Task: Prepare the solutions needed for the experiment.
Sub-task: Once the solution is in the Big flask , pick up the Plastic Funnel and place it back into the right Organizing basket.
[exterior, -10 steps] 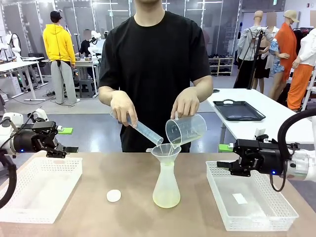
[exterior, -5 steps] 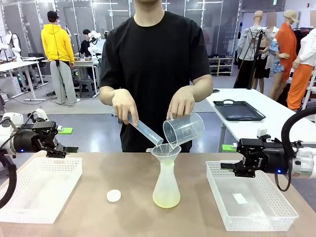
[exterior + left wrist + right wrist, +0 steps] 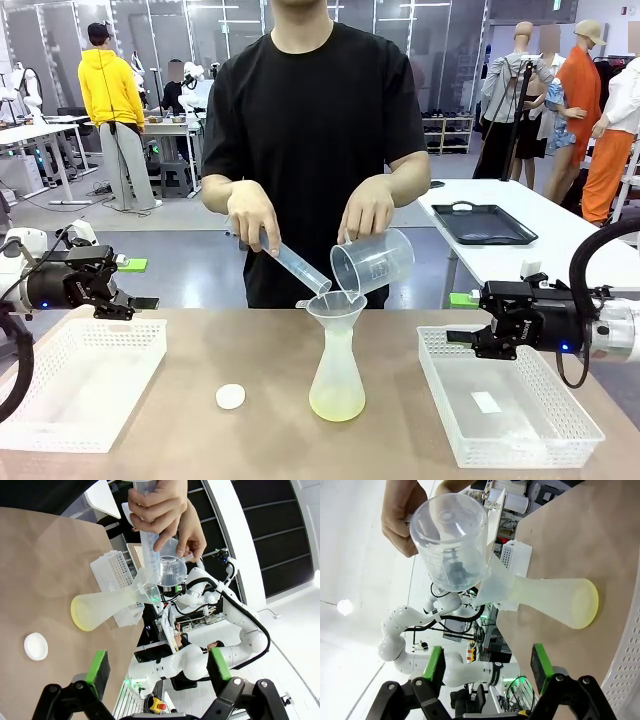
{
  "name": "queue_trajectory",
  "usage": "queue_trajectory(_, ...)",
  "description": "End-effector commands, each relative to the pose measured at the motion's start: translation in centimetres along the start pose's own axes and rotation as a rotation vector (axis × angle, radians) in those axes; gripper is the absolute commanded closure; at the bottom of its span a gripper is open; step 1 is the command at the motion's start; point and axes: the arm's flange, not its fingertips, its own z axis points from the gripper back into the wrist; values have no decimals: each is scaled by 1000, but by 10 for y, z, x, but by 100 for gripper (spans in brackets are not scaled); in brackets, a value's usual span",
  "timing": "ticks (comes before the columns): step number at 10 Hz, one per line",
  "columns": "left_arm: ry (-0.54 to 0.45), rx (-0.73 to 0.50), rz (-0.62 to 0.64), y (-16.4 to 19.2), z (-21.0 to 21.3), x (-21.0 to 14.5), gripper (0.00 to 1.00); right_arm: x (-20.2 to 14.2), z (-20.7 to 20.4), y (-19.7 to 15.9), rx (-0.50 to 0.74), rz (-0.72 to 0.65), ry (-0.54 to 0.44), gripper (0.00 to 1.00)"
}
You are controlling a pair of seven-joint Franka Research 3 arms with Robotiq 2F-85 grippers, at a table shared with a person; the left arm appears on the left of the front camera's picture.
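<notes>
- Front view: you're looking at a brown table (image 3: 200, 440) in an open lab, with one person standing at the far side.
- Count: two white baskets, left one (image 3: 60, 440) and right one (image 3: 440, 390); one flask (image 3: 337, 355) with one funnel (image 3: 336, 305) in its neck; one white disc (image 3: 230, 396).
- The person has one hand (image 3: 250, 215) on a graduated cylinder (image 3: 295, 268) and the other hand (image 3: 372, 210) on a beaker (image 3: 372, 262). Both are tipped over the funnel.
- The solutions (image 3: 337, 403) sit as a shallow yellow-green layer in the flask bottom, mid-table, between the two grippers and well apart from both.
- Left gripper (image 3: 140, 284) hovers above the left basket with its jaws apart and nothing in them.
- Right gripper (image 3: 458, 318) hovers above the right basket, jaws apart and empty too.
- Left wrist view: your own green pads (image 3: 97, 672) stand wide with nothing between them. Liquid (image 3: 82, 615) is far ahead, and the disc (image 3: 36, 646) is nearer.
- Right wrist view: pads (image 3: 434, 667) are spread and empty. Liquid (image 3: 587, 605) is ahead of the jaws. The beaker (image 3: 452, 545) has a printed scale, too blurred to read.
</notes>
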Motion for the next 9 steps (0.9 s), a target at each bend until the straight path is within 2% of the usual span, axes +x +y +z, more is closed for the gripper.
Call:
queue_trajectory(1,-4,-1,-20,0,0,0,0,0,-1,0,6,1,-8,13)
queue_trajectory(9,-4,-1,-20,0,0,0,0,0,-1,0,6,1,-8,13)
